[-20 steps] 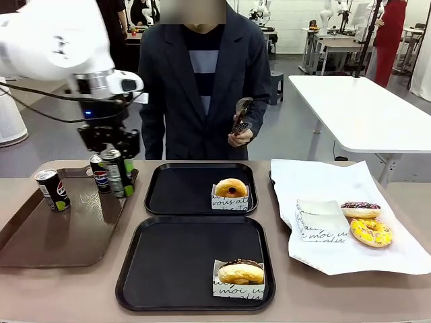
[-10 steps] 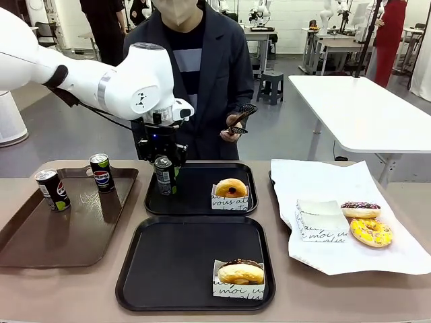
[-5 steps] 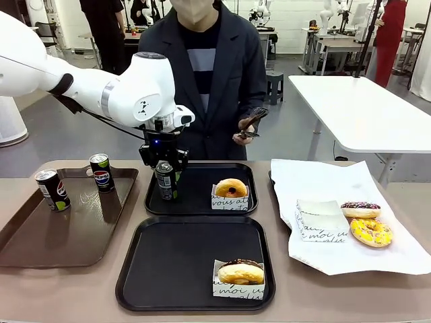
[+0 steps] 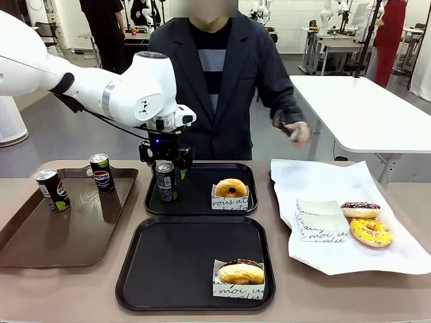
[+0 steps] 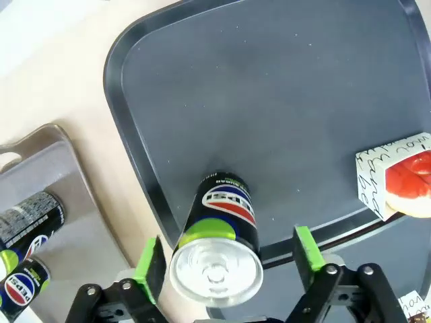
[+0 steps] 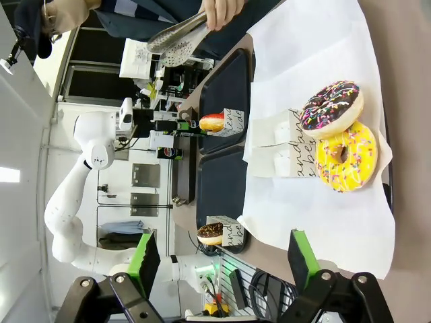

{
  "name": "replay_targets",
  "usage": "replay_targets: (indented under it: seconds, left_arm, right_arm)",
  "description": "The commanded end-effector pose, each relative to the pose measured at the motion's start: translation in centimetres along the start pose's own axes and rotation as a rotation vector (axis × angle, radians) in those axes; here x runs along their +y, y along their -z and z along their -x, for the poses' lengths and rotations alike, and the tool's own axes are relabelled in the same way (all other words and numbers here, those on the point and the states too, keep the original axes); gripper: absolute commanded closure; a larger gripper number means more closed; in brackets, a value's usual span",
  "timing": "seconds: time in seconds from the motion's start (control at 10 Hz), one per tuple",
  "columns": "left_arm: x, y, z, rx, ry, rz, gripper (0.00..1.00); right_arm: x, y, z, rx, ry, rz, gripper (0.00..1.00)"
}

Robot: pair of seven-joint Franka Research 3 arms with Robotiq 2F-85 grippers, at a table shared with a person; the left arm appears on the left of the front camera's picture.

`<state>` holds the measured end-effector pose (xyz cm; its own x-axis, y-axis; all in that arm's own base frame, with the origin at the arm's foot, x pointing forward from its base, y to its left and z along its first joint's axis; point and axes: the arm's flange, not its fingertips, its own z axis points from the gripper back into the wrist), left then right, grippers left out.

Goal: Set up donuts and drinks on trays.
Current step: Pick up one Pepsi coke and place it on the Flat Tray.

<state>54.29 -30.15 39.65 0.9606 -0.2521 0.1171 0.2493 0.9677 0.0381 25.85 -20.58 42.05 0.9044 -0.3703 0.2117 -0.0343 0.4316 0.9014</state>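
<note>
A dark Pepsi can (image 4: 166,182) stands upright at the left of the far black tray (image 4: 199,195). My left gripper (image 4: 166,166) is open around the can's top. In the left wrist view its green pads (image 5: 151,264) stand apart from the can (image 5: 217,232) on both sides, with the left gripper (image 5: 227,259) centred over it. That tray also holds a glazed donut (image 4: 231,188) in a paper sleeve. The near black tray (image 4: 175,262) carries a chocolate-topped donut (image 4: 240,272) in a sleeve. My right gripper (image 6: 222,262) is open and holds nothing.
Two more cans (image 4: 52,190) (image 4: 101,172) stand on the brown tray (image 4: 67,235) at left. At right, white paper (image 4: 337,259) holds a chocolate sprinkled donut (image 4: 360,209), a yellow donut (image 4: 370,231) and an empty sleeve (image 4: 320,221). The person's hand (image 4: 293,129) holds tongs above the paper.
My left gripper carried the can from the brown tray to the far black tray, set it down and opened its jaws. The person's hand with the tongs swung right.
</note>
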Motion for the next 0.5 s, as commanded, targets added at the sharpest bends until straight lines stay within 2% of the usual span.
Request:
replay_targets:
  seconds: [0.0, 0.1, 0.4]
  left_arm:
    - [0.4, -2.0, 2.1, -0.009, -0.008, -0.065, 0.03]
    - [0.8, -2.9, 3.2, 0.002, -0.019, -0.066, 0.00]
    - [1.7, -5.4, 6.8, 0.012, -0.013, -0.041, 0.00]
  right_arm:
    - [-0.1, 0.1, 0.0, -0.010, -0.010, -0.016, 0.00]
    - [-0.1, 0.1, 0.0, -0.010, -0.010, -0.016, 0.00]
    - [-0.1, 0.1, 0.0, -0.010, -0.010, -0.016, 0.00]
